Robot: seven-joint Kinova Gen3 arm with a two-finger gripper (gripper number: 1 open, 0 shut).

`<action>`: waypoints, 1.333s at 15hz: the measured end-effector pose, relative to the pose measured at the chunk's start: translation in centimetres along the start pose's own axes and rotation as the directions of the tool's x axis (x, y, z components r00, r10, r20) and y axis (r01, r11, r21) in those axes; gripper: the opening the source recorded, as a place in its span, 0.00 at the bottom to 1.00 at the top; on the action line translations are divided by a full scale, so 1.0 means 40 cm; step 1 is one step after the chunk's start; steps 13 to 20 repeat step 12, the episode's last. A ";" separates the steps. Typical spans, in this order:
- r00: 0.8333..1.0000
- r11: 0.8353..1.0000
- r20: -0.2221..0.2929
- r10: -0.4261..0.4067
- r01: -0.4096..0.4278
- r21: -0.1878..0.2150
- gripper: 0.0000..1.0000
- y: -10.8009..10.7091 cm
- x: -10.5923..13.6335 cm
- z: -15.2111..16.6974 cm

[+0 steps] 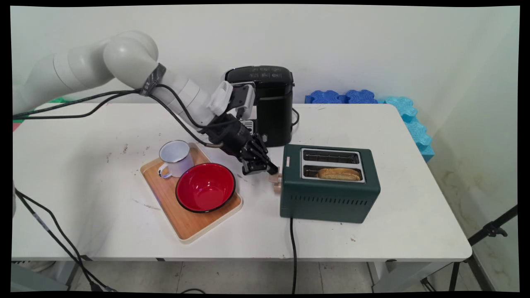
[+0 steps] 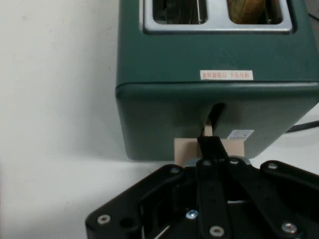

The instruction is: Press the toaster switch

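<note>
Near the bench's middle, I saw the gripper (image 1: 271, 170) pressed together on the toaster (image 1: 329, 184) lever (image 2: 209, 144); bread (image 1: 338, 174) sat in its near slot, tray (image 1: 188, 225) alongside.

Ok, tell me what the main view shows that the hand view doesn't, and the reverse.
Only the main view shows the wooden tray carrying the white mug and red bowl, the black coffee machine behind, and the toaster's cord.

Only the hand view shows the small label on the toaster's end and the slot its lever runs in.

Both show the green toaster with toast in one slot, and the gripper at the tan lever, fingers together.
</note>
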 end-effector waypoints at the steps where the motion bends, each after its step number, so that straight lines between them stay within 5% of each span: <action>1: 1.000 1.000 0.000 -0.002 0.002 -0.002 0.00 0.001 -0.001 0.002; 20: 1.000 1.000 0.009 -0.008 0.008 -0.004 0.00 0.014 -0.017 0.020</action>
